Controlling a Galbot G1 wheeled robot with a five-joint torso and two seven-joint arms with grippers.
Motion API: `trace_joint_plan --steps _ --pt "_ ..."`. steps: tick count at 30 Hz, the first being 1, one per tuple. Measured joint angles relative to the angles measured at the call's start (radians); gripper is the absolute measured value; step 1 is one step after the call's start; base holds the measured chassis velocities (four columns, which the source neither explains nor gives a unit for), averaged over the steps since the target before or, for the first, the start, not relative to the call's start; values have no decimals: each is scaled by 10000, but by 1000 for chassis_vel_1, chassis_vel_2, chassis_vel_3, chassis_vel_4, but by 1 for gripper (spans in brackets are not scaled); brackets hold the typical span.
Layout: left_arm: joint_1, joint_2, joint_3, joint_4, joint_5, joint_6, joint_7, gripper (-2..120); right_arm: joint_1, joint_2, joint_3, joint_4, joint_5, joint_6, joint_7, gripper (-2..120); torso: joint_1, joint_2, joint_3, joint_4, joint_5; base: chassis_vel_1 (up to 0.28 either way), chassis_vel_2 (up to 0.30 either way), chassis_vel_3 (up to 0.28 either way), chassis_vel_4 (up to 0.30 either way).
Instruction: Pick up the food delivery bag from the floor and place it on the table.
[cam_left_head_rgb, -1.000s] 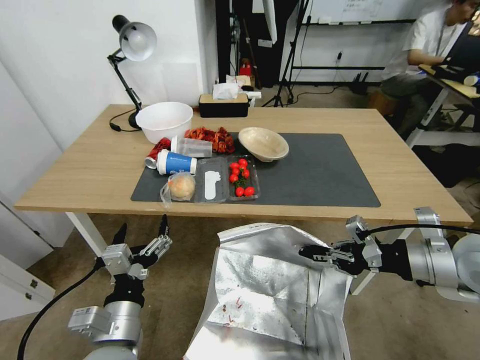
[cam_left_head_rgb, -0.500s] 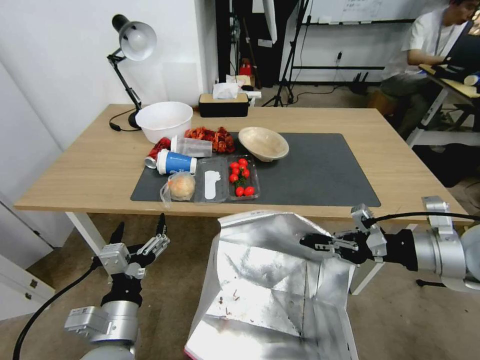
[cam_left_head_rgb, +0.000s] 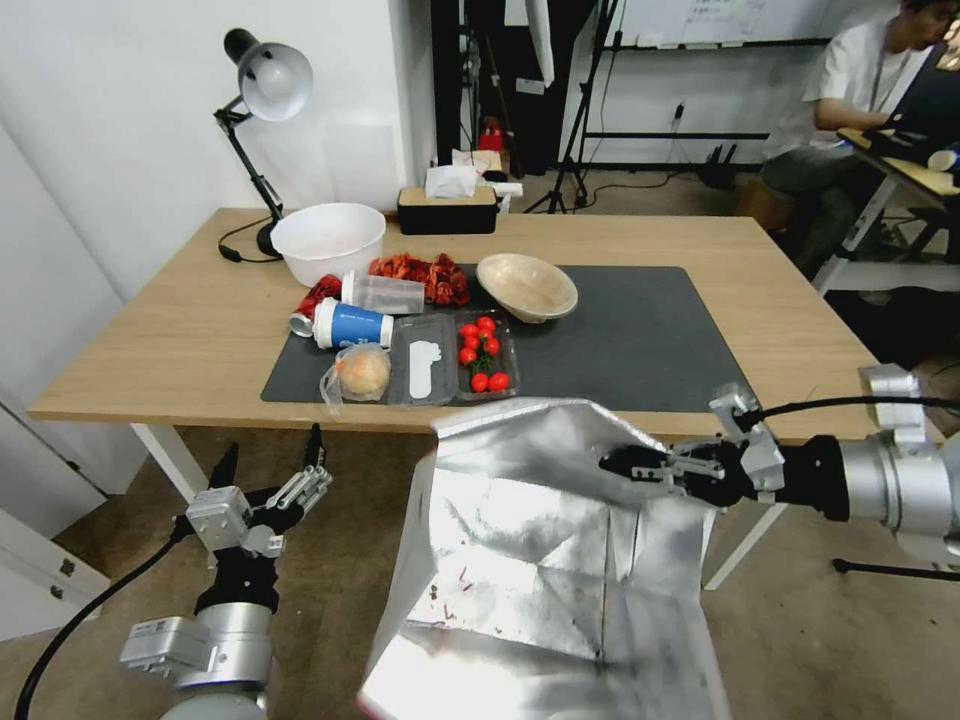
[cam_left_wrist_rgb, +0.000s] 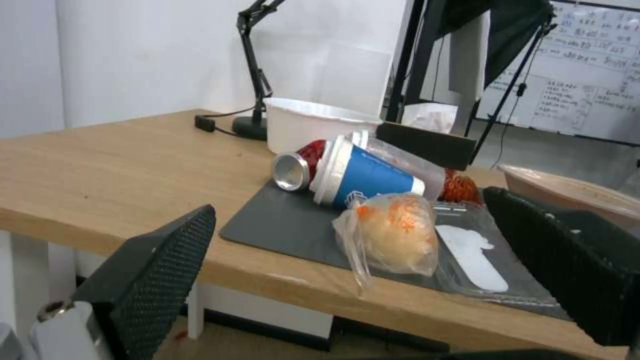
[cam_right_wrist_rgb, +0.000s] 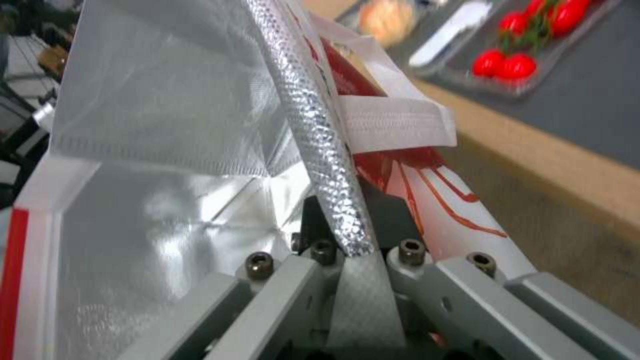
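My right tool (cam_left_head_rgb: 640, 466) has carried the delivery bag (cam_left_head_rgb: 540, 560) higher than 1 second ago; its foil rim, clamped between the fingers, now overlaps the desk (cam_left_head_rgb: 180, 340) edge just ahead, so I judge the lift nearly high enough. My left tool (cam_left_head_rgb: 270, 470) hangs spread apart, at about the same height as before.

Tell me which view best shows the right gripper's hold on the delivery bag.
The right wrist view: the right gripper is clamped on the food delivery bag rim. The head view shows the grip from farther off; the left wrist view faces the table.
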Motion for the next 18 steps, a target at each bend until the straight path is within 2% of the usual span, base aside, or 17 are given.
trace_joint_plan --steps 7,18 --pt "97 -82 34 -48 12 -87 -87 100 -42 319 719 396 648 -147 212 0 -2 -2 -3 -1 1 0 0 0 0" --pt "152 -106 25 -78 110 -97 -86 100 383 262 1464 336 1771 27 719 0 -3 -7 -4 0 0 0 0 0 0"
